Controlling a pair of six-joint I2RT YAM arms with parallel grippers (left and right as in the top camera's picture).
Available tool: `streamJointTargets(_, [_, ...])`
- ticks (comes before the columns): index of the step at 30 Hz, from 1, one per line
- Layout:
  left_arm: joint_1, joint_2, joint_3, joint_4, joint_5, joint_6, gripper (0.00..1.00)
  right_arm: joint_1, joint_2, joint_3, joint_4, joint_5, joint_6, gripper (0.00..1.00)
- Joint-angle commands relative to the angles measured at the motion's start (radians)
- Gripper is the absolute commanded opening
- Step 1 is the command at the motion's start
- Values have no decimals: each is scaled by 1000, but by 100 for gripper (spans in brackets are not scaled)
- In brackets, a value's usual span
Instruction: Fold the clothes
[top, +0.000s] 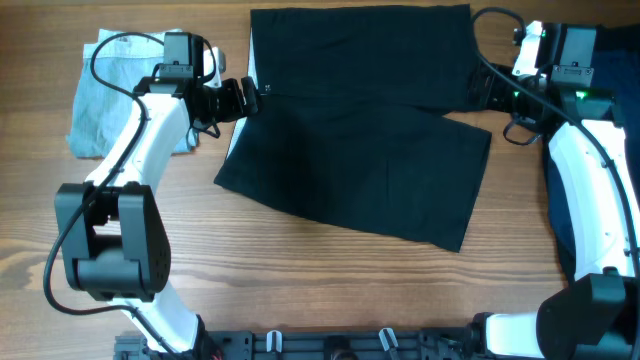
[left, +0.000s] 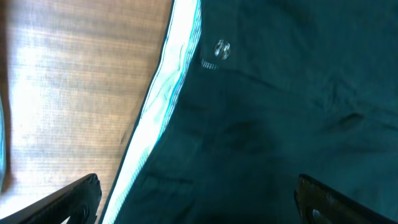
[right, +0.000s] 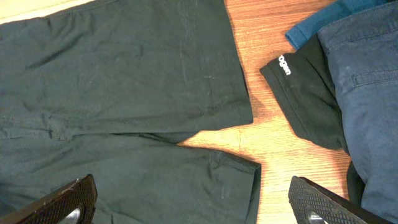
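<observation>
Nearest the arm bases there's just bare wooden table (top: 330, 280), so nothing is finished and stacked up front.

A bit further in is the main job: the plain black fabric shorts (top: 360, 150), spread flat in the middle of the table. The waist points to the robot's left and the two legs splay out to the right in a V, with a wedge of wood showing between them. I can't see a single fold in them, so I'd say this piece is at the "laid out, ready to start" stage.

The left gripper (top: 248, 98) sits right at the waistband edge with its jaws wide apart and nothing in them. Its wrist view shows the white inner waistband lining (left: 168, 93) and a small button (left: 222, 48) just ahead. The right gripper (top: 478, 92) is spread open and empty too, over the hem end of the far leg.

Off at the far left corner is a pale-blue denim piece (top: 100, 100) in a compact rectangle, which looks already folded to me. On the far right there's a loose heap: a navy-blue garment (right: 367, 93), a black one with a small printed logo (right: 305, 93) and a bit of brighter blue fabric (right: 317, 25). My guess is those are all waiting their turn, so most of the work is left.
</observation>
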Motion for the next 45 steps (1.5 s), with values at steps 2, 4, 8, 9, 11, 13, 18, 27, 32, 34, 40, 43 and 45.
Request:
streamJointTargets(2, [-2, 6, 1, 101, 4, 13, 100, -2, 10, 6, 0, -14, -2, 99])
streamJointTargets(4, [-10, 14, 1, 169, 1, 13, 95, -2, 10, 6, 0, -15, -3, 99])
streamJointTargets(8, [-20, 115, 1, 240, 2, 103, 52, -2, 10, 6, 0, -15, -3, 99])
streamJointTargets(9, [-28, 163, 1, 239, 32, 150, 48, -2, 10, 6, 0, -15, -2, 99])
streamJointTargets(11, [-32, 230, 1, 238, 39, 196, 55, -2, 10, 6, 0, -15, -3, 100])
streamJointTargets(13, [-32, 273, 1, 241, 40, 196, 58, -2, 10, 6, 0, -15, -2, 100])
streamJointTargets(18, [-32, 290, 1, 235, 62, 196, 41, -2, 10, 6, 0, -15, -2, 99])
streamJointTargets(27, [-26, 179, 1, 189, 61, 195, 4, -2, 10, 6, 0, -14, -3, 99])
streamJointTargets(32, [-26, 129, 1, 123, -5, 191, 4, -2, 10, 6, 0, -15, -2, 99])
streamJointTargets(34, [-26, 129, 1, 88, -79, 188, 4, -2, 10, 6, 0, -15, -2, 100])
streamJointTargets(40, [-26, 163, 0, 30, -181, 158, 4, -2, 10, 6, 0, -14, -2, 100])
streamJointTargets(43, [-18, 157, 3, 16, -256, 105, 33, -2, 10, 6, 0, -15, -3, 99])
streamJointTargets(45, [-15, 114, 18, 12, -188, 106, 36, -2, 10, 6, 0, -15, -3, 100])
